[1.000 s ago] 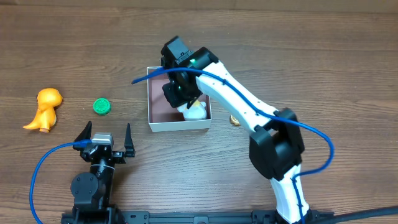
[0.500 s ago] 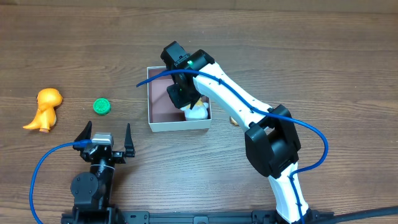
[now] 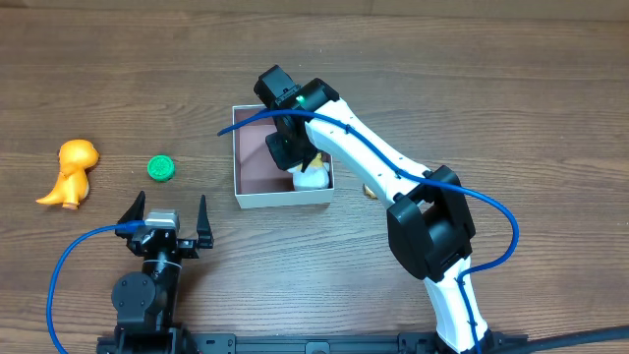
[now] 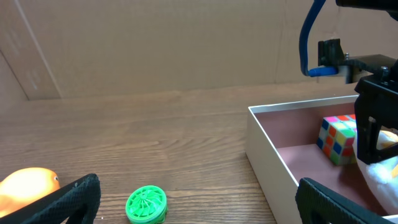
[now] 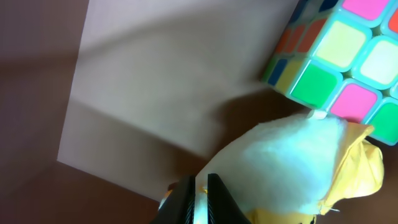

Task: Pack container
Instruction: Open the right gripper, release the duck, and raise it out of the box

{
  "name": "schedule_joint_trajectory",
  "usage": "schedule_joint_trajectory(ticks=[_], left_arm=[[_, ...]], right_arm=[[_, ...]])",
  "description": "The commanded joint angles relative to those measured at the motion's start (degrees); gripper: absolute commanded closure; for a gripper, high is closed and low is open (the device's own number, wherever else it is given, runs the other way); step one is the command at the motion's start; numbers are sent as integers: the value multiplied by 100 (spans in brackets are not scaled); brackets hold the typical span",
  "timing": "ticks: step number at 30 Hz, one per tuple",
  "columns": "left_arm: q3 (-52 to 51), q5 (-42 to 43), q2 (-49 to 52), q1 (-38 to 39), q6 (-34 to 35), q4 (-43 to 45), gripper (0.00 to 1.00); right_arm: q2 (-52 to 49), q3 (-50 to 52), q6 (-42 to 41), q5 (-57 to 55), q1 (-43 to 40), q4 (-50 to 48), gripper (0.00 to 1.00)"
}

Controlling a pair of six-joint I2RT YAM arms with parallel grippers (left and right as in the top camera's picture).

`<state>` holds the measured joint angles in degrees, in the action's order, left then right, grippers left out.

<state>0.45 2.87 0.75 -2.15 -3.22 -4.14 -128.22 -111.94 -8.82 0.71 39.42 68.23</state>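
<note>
Shifted slightly right since earlier: right arm (image 3: 366,147) | right jaws: clenched on white-yellow plush toy (image 3: 313,178) inside container (image 3: 285,198), beside cube (image 4: 337,138) | left jaws: released, over tabletop (image 3: 491,79), near green disc (image 3: 161,168)

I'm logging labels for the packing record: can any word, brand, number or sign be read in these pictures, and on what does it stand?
None: no view shows readable text.
The cube in the container has only plain coloured squares.
The green disc has a moulded spoke pattern, no letters.
The orange toy and the white toy show no tag or marking.
</note>
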Motion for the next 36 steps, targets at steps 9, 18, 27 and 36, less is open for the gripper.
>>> schedule_joint_trajectory(ticks=[9, 18, 27, 36], left_arm=[[-17, 96, -11, -46, -87, 2, 0], [-17, 96, -11, -46, -87, 2, 0], [-17, 96, -11, -46, -87, 2, 0], [-17, 96, -11, -46, -87, 2, 0]], right_arm=[[59, -391, -17, -278, -17, 417, 76], [59, -1705, 92, -262, -17, 872, 63], [59, -2245, 166, -2026, -304, 1373, 70], [59, -2221, -61, -1338, -1609, 2417, 96]])
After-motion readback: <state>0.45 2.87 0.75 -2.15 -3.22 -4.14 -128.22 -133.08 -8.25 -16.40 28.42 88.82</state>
